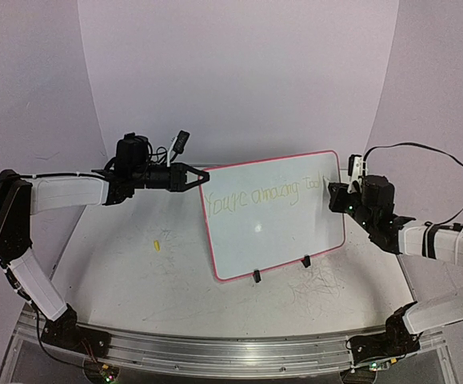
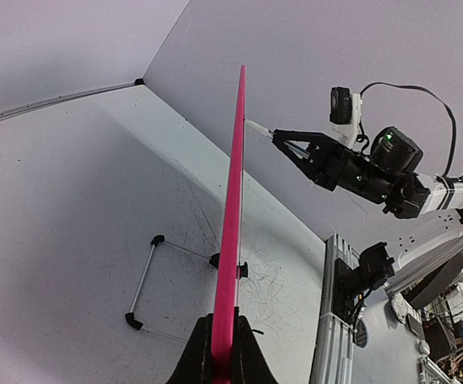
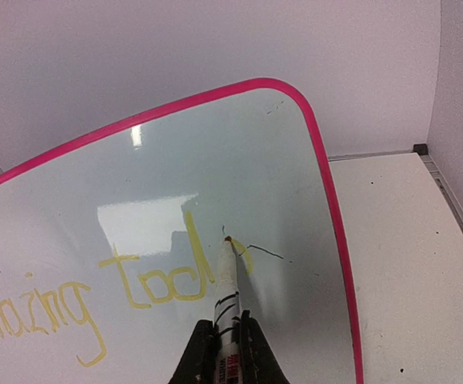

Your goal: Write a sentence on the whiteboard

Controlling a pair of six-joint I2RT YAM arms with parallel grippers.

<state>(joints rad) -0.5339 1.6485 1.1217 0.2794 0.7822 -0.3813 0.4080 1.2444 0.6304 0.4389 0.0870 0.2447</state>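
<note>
- Pale lavender backdrop (image 1: 239,72) panels enclose a white surface (image 1: 175,272), which carries grey scuffs and scribble marks toward its right front.
- The whiteboard (image 1: 279,232) stands on edge near the middle of the surface, its pink-red border visible all round and its face turned toward the arm bases. The left wrist view shows it edge-on and close to upright (image 2: 235,200).
- Two black clip feet (image 1: 257,276) sit on its lower edge, down at the surface.
- The left end effector (image 1: 203,178) is closed on the board's left edge, with the pink rim pinched between its fingers (image 2: 243,356).
- The right end effector (image 1: 337,196) is at the board's upper right corner, closed around a white-barrelled marker (image 3: 227,280).
- The marker tip meets the board face just beside the last yellow stroke.
- The sentence (image 1: 267,194) runs across the upper part of the board in faint yellow-green letters. The right wrist view shows its end clearly, reading "amazing too" (image 3: 151,284).
- A small yellow object (image 1: 157,244) lies on the surface left of the board, well apart from it; its type cannot be determined.
</note>
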